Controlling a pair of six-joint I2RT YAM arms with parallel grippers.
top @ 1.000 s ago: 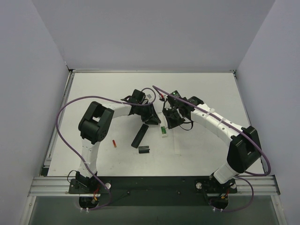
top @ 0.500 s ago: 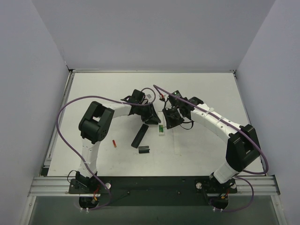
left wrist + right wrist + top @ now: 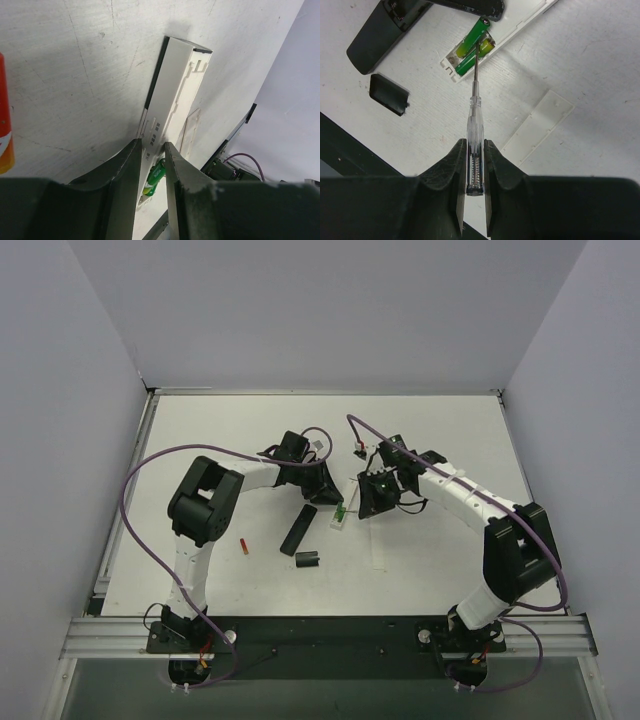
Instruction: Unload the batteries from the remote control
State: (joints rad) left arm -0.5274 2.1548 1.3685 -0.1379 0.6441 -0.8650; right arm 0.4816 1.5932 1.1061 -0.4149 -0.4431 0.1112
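Note:
The white remote lies back up with its compartment open. Two green batteries sit in it, one tilted up at its end; one also shows in the left wrist view. My left gripper is nearly shut, its fingertips pinning the remote. My right gripper is shut on a clear-handled screwdriver, whose tip sits between the green batteries. One red battery lies on the table to the left and also shows at the left edge of the left wrist view.
A black remote lies just left of the white one, with its short black cover below it. The long white cover strip lies right of the white remote. Grey walls enclose the table on three sides.
My right gripper has come down a little and turned with the screwdriver. The battery end of the white remote has swung a little to the left. The left arm has stayed put.

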